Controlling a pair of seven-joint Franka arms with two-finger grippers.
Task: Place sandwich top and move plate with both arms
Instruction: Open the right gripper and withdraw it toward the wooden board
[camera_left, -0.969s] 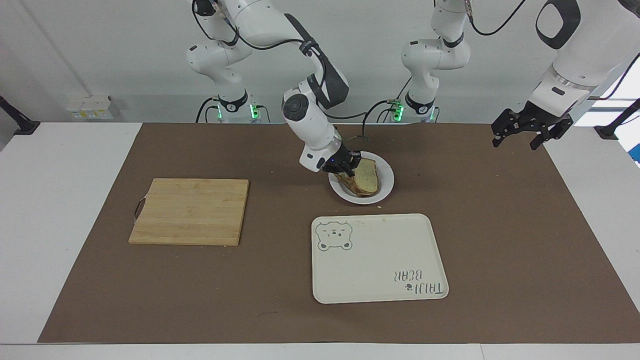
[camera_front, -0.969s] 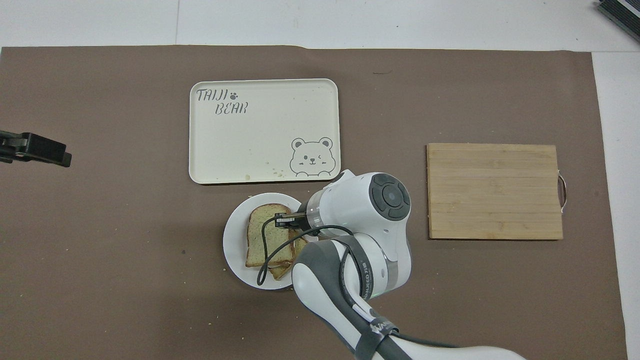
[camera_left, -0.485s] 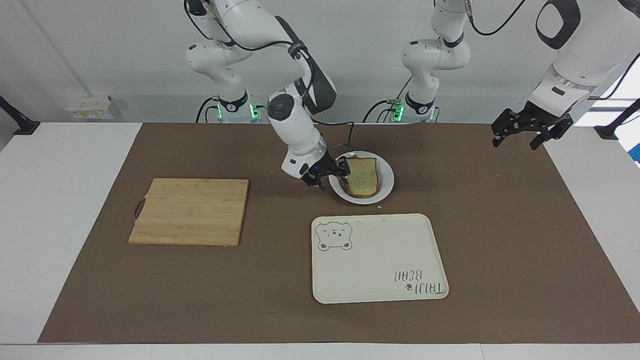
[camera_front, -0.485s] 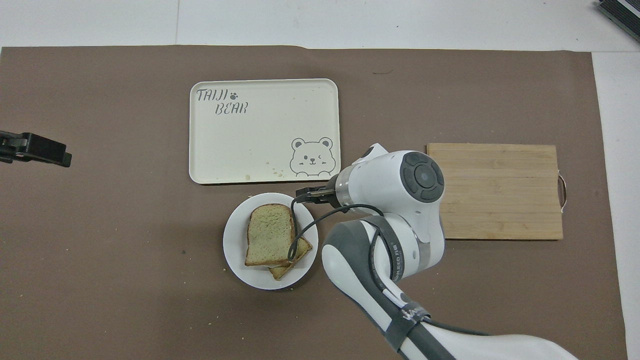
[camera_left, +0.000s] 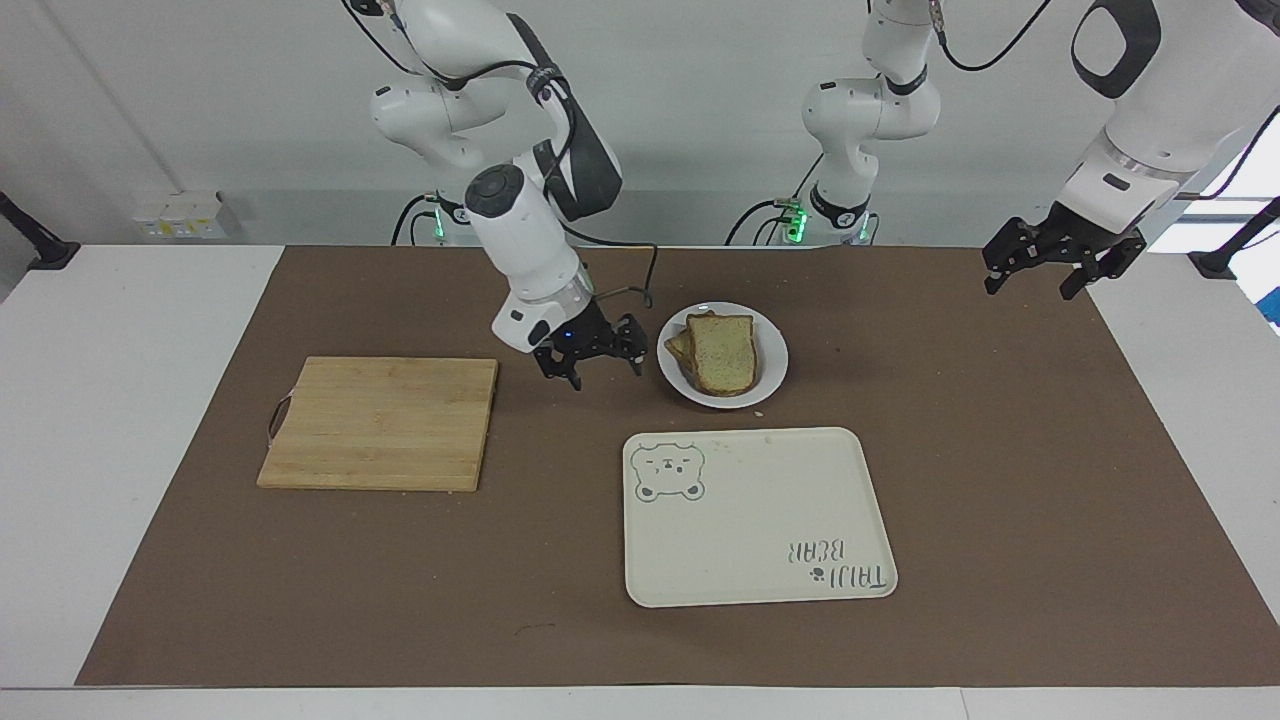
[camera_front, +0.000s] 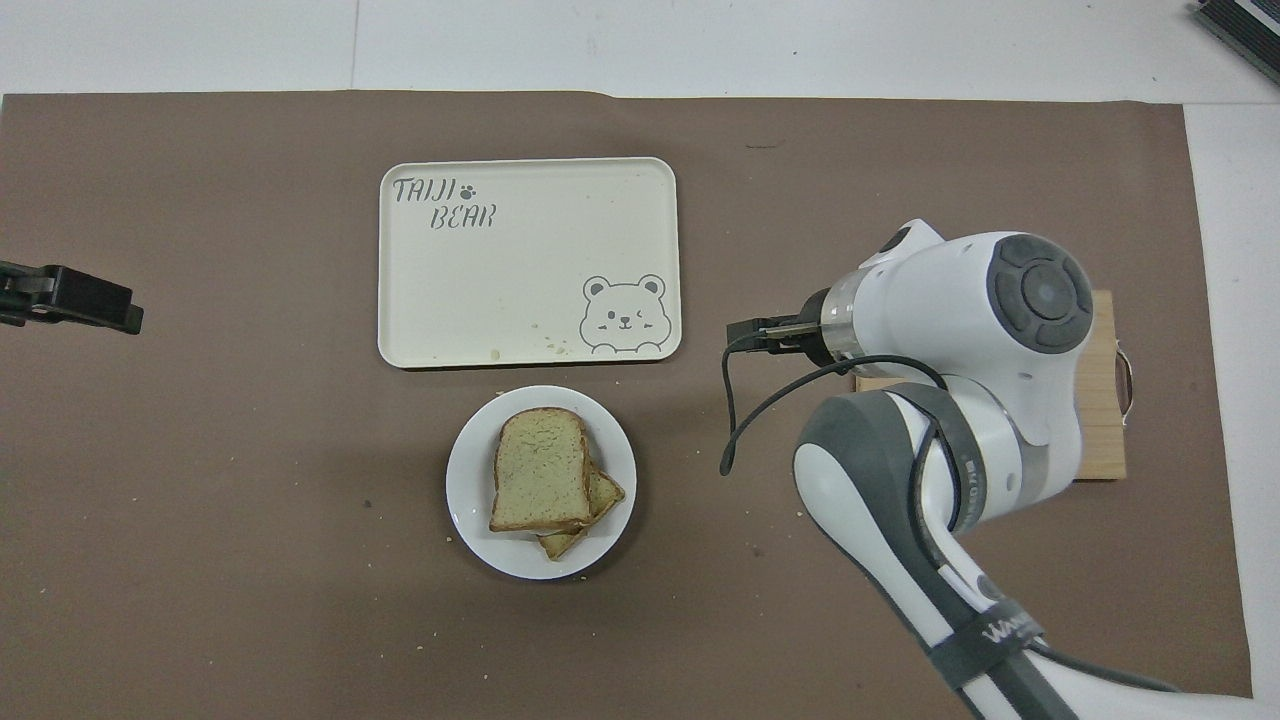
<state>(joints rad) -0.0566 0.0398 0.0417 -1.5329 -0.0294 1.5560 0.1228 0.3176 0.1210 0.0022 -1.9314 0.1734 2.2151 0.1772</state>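
The sandwich top (camera_left: 722, 352) lies flat on a stack of slices on the small white plate (camera_left: 775, 365). In the overhead view the sandwich top (camera_front: 540, 468) covers most of the stack, and a lower slice pokes out at one corner over the plate (camera_front: 470, 490). My right gripper (camera_left: 590, 365) is open and empty, above the mat between the plate and the cutting board; it also shows in the overhead view (camera_front: 760, 335). My left gripper (camera_left: 1035, 275) is open and empty. It waits above the mat's edge at the left arm's end and also shows in the overhead view (camera_front: 70, 300).
A cream tray with a bear drawing (camera_left: 760, 515) lies farther from the robots than the plate, also in the overhead view (camera_front: 530, 260). A wooden cutting board (camera_left: 380, 420) lies toward the right arm's end, partly covered by the right arm in the overhead view (camera_front: 1105, 450).
My right gripper let go of the sandwich top, which now lies flat on the stack, and drew away from the plate toward the cutting board. The left arm has not moved.
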